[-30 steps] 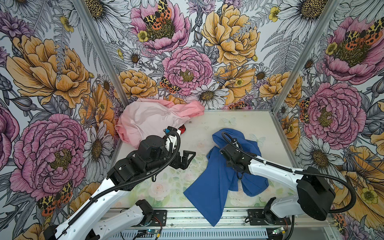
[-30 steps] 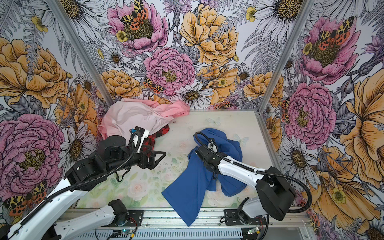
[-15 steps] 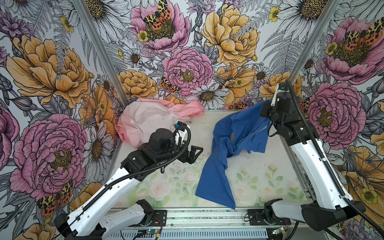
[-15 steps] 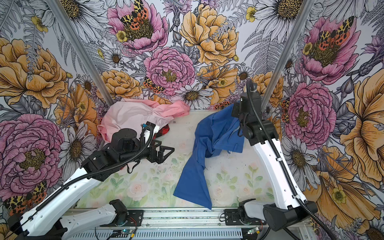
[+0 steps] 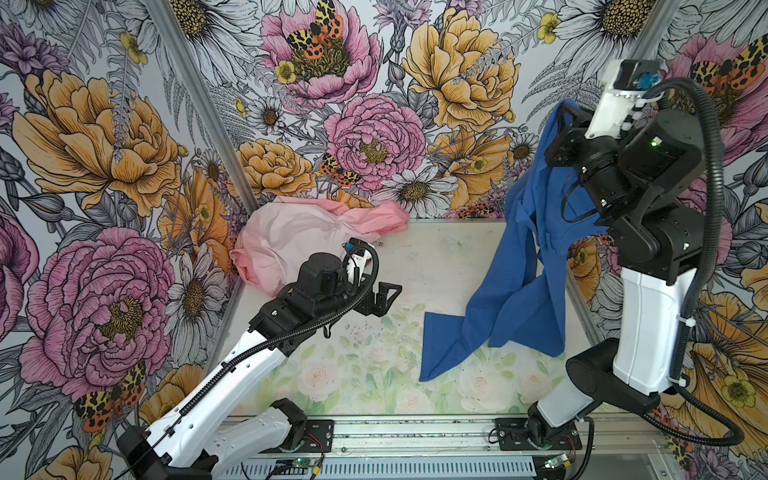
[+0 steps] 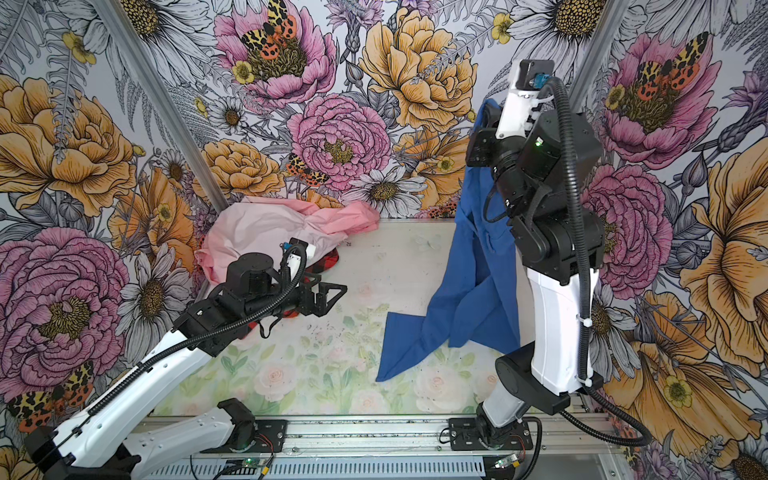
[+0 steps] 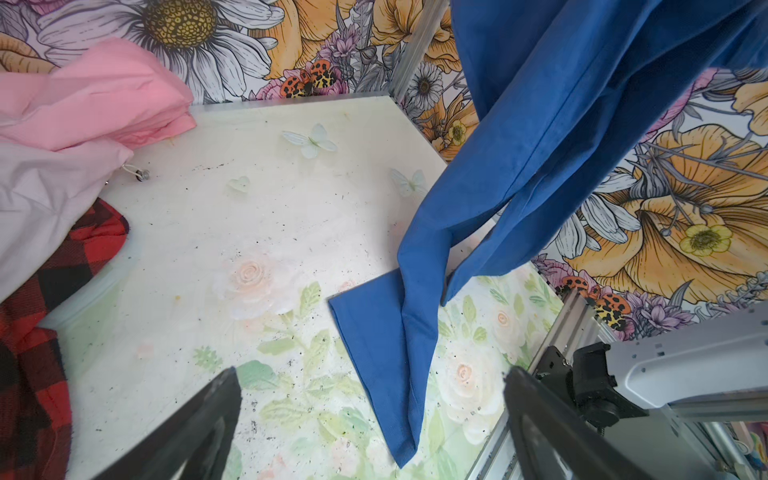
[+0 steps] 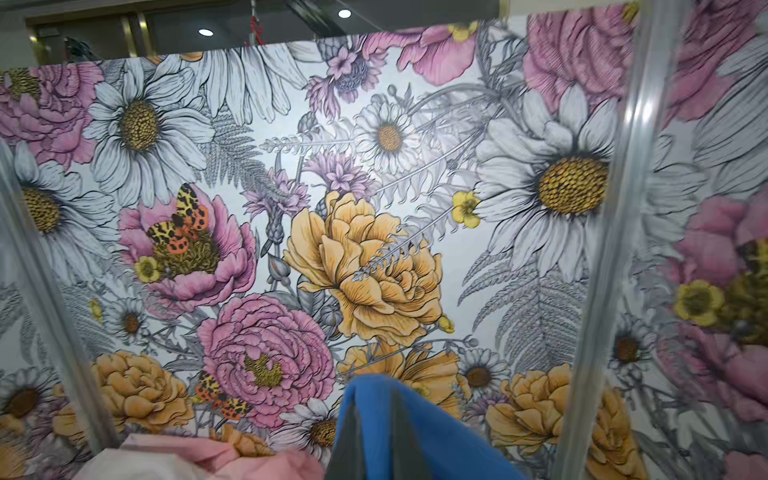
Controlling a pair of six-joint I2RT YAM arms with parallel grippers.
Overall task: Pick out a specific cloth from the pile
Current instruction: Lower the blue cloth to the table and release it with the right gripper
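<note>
While its lowest corner lies on the floral tabletop point(image 5: 436, 257) toward the near edge, the royal-blue cloth point(image 5: 515, 291) hangs clear of the pile point(image 5: 299, 237). Left of it and well apart, the left claw point(image 5: 390, 299) hovers wide open, holding nothing. Farther back, the pile, a pale pink sheet point(image 5: 274, 249) over a red-and-black checked cloth point(image 6: 324, 262), fills the far left corner. High up at the far right, the right claw point(image 5: 562, 116) is pinched shut on the cloth's top edge.
</note>
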